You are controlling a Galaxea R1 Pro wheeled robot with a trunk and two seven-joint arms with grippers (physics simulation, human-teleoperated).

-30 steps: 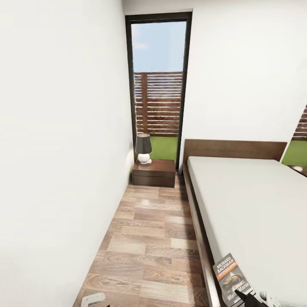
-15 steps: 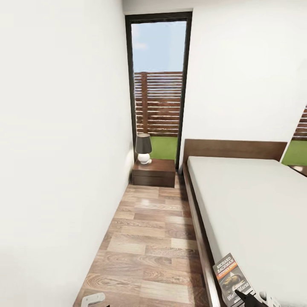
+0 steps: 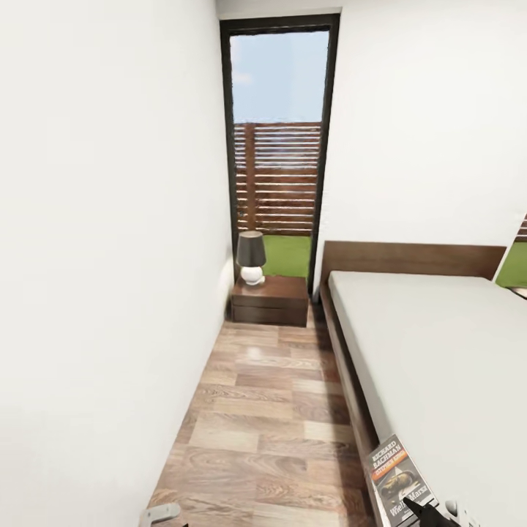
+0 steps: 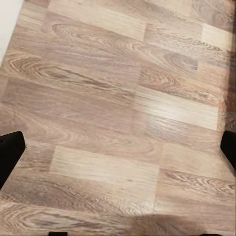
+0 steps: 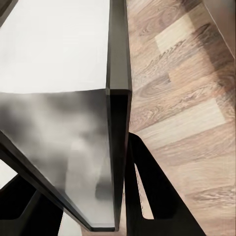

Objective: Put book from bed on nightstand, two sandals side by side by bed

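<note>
The book (image 3: 399, 479), dark grey with an orange band, hangs over the near edge of the bed (image 3: 439, 344), tilted, with my right gripper (image 3: 428, 514) shut on its lower end. In the right wrist view the book (image 5: 115, 147) is seen edge-on, clamped between the two black fingers (image 5: 152, 196). My left gripper (image 4: 118, 152) is open over bare wood floor, its fingertips wide apart. A dark-brown nightstand (image 3: 271, 298) stands at the far end of the aisle, beside the headboard. The sandals are out of view.
A small lamp (image 3: 251, 258) with a dark shade stands on the nightstand's left half. A narrow strip of plank floor (image 3: 271, 410) runs between the white wall (image 3: 110, 293) and the bed frame. A tall black-framed window (image 3: 279, 146) rises behind the nightstand.
The whole picture has shifted, so the camera has moved; the nightstand and window now sit a little further right. The book and right gripper keep their place in the picture.
</note>
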